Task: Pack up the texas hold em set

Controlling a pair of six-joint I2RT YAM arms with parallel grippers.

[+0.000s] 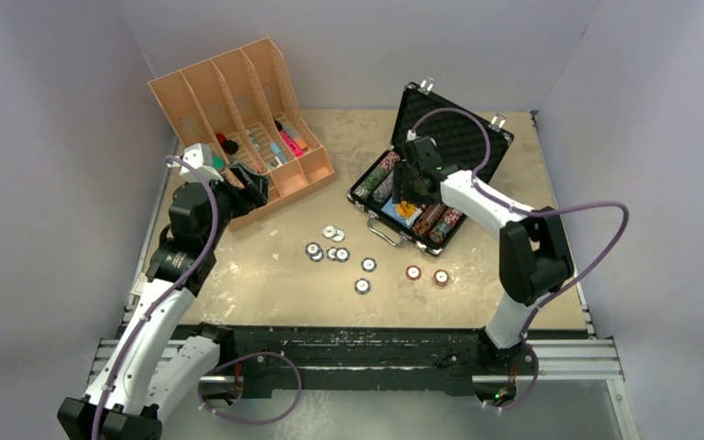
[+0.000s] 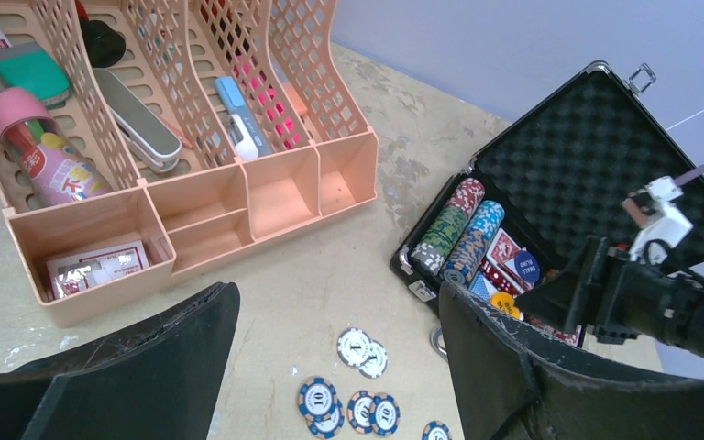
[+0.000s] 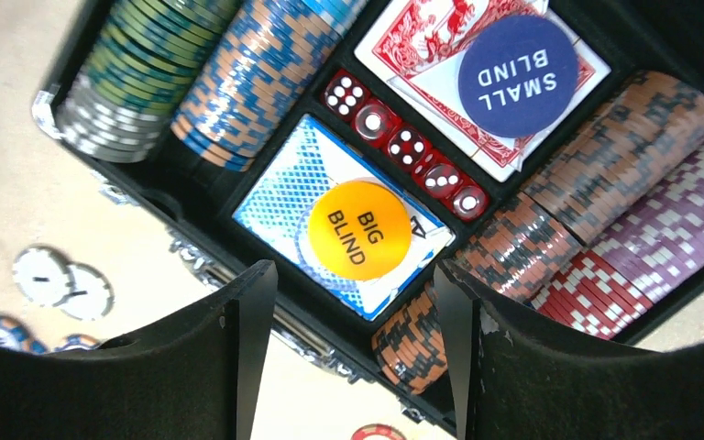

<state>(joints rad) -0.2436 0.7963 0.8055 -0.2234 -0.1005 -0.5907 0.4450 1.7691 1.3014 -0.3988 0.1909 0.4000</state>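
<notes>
Hovering with its jaws spread and nothing between them, the right pincer (image 3: 350, 280) hangs straight over the yellow Big Blind button (image 3: 359, 229), a smooth disc lying flat on the blue-backed deck (image 3: 280, 188). Just past that sits a line of glossy red dice (image 3: 408, 147), then the red-backed deck (image 3: 403, 50) under the dark blue Small Blind button (image 3: 517, 75). To either side of the pincer, ridged chip rows (image 3: 605, 165) lie on edge in troughs, their long axes crosswise to those of the decks.

All of this rests in the open briefcase (image 1: 458, 137), whose lid with its bumpy foam stands up beyond the pincer. What is not yet packed lies the other way, on the table (image 1: 266, 293) outside the silver handle (image 1: 383, 231): two red chips (image 1: 426, 273) close on the robot side, and the loose chips (image 1: 339, 252), white and blue-striped and mostly flat, further to the pincer's left.

The red pair looks nearer this arm; the striped scatter sits about midway to the left pincer (image 2: 339, 307), also released and empty, beside the orange lattice organiser (image 1: 238, 119).
</notes>
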